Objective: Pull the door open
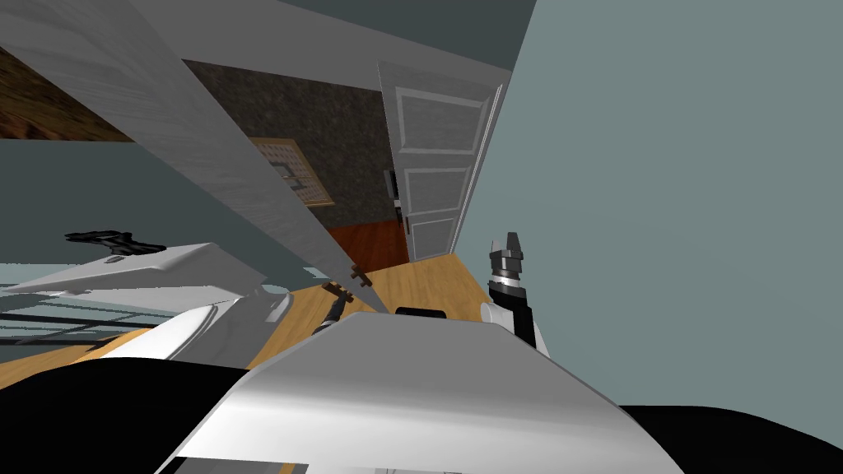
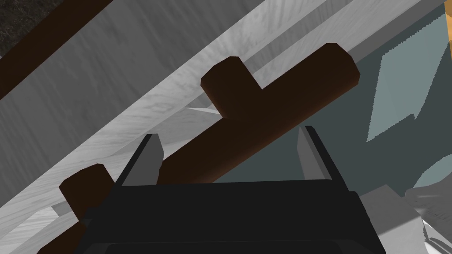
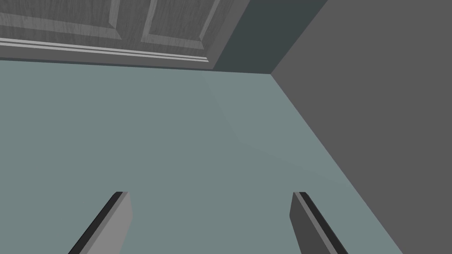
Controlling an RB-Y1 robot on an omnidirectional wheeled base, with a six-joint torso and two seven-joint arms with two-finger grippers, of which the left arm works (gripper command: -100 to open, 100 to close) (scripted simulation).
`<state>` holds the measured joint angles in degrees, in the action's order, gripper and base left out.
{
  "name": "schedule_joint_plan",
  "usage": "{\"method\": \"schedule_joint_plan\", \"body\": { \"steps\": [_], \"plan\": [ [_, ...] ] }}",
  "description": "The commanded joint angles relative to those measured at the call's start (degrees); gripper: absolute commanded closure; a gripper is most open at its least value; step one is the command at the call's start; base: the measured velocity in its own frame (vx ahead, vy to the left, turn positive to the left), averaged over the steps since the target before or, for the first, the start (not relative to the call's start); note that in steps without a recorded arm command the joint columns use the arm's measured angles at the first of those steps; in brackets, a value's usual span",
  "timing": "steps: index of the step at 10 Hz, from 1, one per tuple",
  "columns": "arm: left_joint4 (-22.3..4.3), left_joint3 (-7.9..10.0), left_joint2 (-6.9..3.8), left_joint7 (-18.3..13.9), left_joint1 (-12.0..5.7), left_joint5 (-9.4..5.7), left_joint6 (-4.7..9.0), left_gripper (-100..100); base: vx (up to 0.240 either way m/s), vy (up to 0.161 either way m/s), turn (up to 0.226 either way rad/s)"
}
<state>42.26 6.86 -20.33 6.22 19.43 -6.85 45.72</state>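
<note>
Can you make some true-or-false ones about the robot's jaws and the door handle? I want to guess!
1. The door handle is brown. True.
2. The left jaws are squeezed shut on the door handle. False: they stand open, with the handle's bar between them.
3. The right jaws are open. True.
4. The right jaws hold the door handle. False: they hold nothing and face a blue-grey wall.
5. The door is red. False: it is grey.
</note>
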Motion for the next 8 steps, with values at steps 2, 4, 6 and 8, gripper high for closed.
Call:
{"method": "schedule_joint_plan", "body": {
  "steps": [2, 4, 6, 8],
  "plan": [
    [1.45, 0.03, 0.26, -1.74, -0.63, -0.55, -0.04, 100, -0.007, 0.007, 0.001],
    [1.45, 0.03, 0.26, -1.74, -0.63, -0.55, -0.04, 100, -0.003, -0.001, 0.002],
    [1.45, 0.03, 0.26, -1.74, -0.63, -0.55, -0.04, 100, 0.004, -0.001, -0.003],
    [1.45, 0.03, 0.26, -1.74, -0.63, -0.55, -0.04, 100, -0.001, -0.005, 0.007]
  ]
}}
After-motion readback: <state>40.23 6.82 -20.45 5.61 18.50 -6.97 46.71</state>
